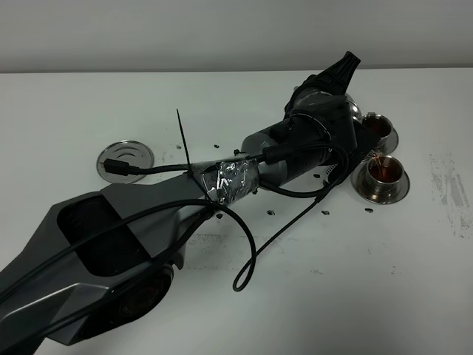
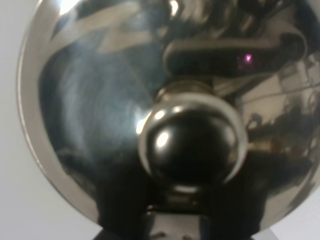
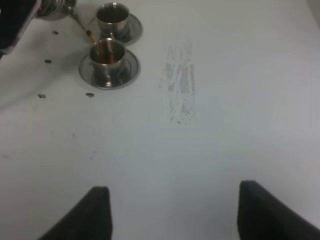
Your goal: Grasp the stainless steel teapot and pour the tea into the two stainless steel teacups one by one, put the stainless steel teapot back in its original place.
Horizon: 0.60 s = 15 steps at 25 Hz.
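Observation:
My left gripper (image 1: 325,92) reaches across to the right and is shut on the stainless steel teapot (image 1: 355,117), which is tilted and mostly hidden under the arm. The left wrist view shows only the teapot's domed lid (image 2: 90,100) and knob (image 2: 192,145) close up. A thin stream of tea (image 3: 95,42) runs from the spout (image 3: 79,21) into the nearer teacup (image 1: 380,176) (image 3: 106,52), which holds reddish-brown liquid. The farther teacup (image 1: 378,129) (image 3: 112,15) stands on its saucer behind it. My right gripper (image 3: 180,215) is open and empty over bare table.
The round steel disc (image 1: 126,159) with rings lies under a black cable's plug end at the left. Small dark specks (image 1: 325,213) dot the white table near the cups. A scuffed grey patch (image 3: 180,85) marks the table right of the cups. Loose cables (image 1: 251,259) hang from the left arm.

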Available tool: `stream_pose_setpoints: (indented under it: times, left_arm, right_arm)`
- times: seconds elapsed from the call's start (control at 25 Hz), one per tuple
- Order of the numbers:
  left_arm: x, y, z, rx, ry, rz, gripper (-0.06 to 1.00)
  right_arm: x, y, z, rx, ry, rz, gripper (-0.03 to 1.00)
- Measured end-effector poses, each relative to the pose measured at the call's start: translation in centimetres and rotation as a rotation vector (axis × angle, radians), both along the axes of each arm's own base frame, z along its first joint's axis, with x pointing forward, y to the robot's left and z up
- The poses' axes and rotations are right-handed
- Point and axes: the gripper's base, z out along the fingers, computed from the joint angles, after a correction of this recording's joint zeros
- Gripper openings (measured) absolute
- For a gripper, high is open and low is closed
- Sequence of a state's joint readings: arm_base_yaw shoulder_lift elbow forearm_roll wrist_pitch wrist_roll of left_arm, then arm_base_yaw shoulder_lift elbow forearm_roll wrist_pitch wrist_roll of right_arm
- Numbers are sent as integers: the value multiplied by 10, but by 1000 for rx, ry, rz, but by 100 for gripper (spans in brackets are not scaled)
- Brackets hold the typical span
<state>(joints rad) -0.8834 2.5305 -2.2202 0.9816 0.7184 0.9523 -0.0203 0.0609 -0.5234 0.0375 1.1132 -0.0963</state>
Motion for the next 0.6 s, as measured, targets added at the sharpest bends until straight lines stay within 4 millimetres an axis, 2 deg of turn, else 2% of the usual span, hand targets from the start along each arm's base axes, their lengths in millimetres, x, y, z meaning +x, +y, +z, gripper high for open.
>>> stream_pose_setpoints:
  times: [0.6]
  left_arm:
    - [1,-1,3,27,-38,-19,17]
  right_arm:
    - [0,0,0,0,0,0,53]
